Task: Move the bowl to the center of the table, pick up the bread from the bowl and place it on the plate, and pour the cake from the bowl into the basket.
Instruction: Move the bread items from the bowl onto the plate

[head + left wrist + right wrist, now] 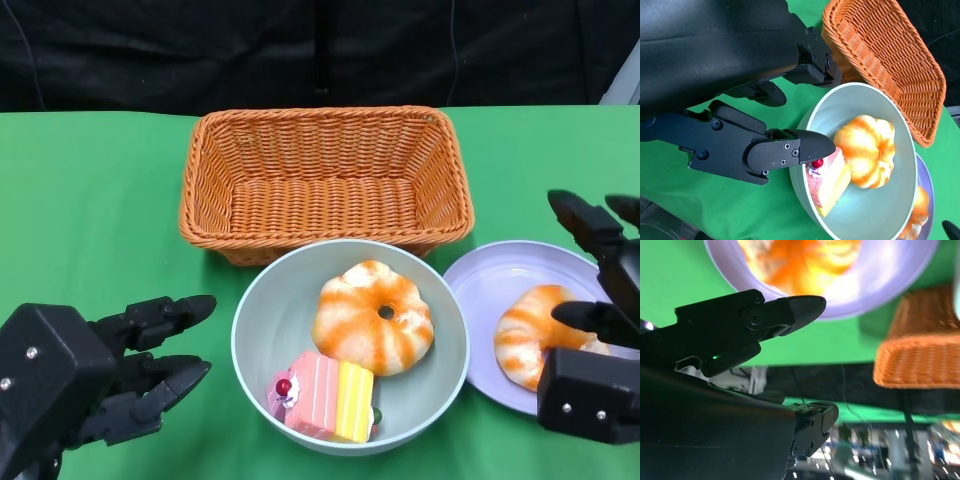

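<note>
**Head view: bowl lies right of my left hand**

Nearest, my left hand (110, 385) is empty, fingers spread, pointing right at the bowl (258, 305) just beside it. The bowl holds cake (322, 396) near, round bread (373, 317) behind. My right hand (600, 315), empty and apart-fingered, hovers over the plate (490, 280), which carries one bread. The basket (325, 180) stands farthest.

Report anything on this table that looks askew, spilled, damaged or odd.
Nothing is spilled or damaged. The cake lies tipped on its side in the bowl, leaning toward the bread. Another bread already sits on the plate. The basket holds nothing.
</note>
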### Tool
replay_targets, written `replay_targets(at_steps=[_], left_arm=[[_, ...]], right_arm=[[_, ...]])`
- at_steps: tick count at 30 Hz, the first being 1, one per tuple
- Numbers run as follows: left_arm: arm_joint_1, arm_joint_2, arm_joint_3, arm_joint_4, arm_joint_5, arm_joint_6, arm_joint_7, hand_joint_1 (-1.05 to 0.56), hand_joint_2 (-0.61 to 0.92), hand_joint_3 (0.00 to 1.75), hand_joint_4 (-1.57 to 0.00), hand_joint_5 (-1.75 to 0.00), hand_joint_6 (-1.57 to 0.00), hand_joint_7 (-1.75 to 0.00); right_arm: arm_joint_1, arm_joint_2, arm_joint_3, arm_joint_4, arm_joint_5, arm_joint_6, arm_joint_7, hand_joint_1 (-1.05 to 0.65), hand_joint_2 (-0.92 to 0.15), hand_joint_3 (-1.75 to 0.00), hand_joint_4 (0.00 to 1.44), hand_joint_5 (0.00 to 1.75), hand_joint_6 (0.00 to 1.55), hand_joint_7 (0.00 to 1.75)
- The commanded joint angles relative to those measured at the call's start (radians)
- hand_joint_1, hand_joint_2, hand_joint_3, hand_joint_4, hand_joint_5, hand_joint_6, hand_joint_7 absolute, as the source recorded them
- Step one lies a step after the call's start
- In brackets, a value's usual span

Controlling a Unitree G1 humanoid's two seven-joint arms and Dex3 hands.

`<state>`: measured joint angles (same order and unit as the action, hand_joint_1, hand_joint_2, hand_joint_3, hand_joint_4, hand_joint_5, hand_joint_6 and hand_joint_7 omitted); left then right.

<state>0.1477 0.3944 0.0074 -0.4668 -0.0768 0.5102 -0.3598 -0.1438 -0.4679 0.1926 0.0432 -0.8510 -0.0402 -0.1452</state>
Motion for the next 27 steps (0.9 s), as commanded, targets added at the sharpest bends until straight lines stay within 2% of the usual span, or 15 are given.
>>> replay_targets(at_steps=[1, 7, 16, 21, 27], left_arm=[[0.002, 0.019, 0.002, -0.010, 0.000, 0.003, -0.012, -0.62, 0.92, 0.49, -0.43, -0.25, -0.40, -0.01], [0.004, 0.019, -0.004, -0.017, 0.002, 0.009, -0.010, -0.63, 0.92, 0.49, -0.42, -0.25, -0.39, -0.01], [0.009, 0.014, -0.014, -0.024, 0.004, 0.010, -0.005, -0.60, 0.92, 0.50, -0.41, -0.25, -0.39, 0.00], [0.010, 0.012, -0.023, -0.029, 0.006, 0.014, 0.000, -0.60, 0.92, 0.50, -0.41, -0.26, -0.39, 0.00], [0.012, 0.009, -0.028, -0.037, 0.007, 0.018, 0.004, -0.59, 0.92, 0.52, -0.41, -0.26, -0.39, 0.00]], right_arm=[[0.028, 0.012, -0.003, -0.077, 0.033, -0.038, -0.023, -0.69, -0.92, -0.12, 0.00, 0.49, 0.13, 0.03], [0.049, 0.063, 0.005, -0.211, 0.113, -0.087, 0.021, -0.71, -0.92, -0.16, 0.00, 0.67, 0.19, 0.08], [0.061, 0.125, 0.043, -0.368, 0.188, -0.070, 0.177, -0.69, -0.92, -0.11, 0.00, 0.76, 0.20, 0.11], [0.038, 0.138, 0.078, -0.371, 0.186, -0.074, 0.244, -0.67, -0.91, -0.04, 0.00, 0.78, 0.22, 0.13], [-0.002, 0.150, 0.138, -0.313, 0.151, -0.076, 0.291, -0.66, -0.88, -0.01, 0.00, 0.76, 0.22, 0.13]])
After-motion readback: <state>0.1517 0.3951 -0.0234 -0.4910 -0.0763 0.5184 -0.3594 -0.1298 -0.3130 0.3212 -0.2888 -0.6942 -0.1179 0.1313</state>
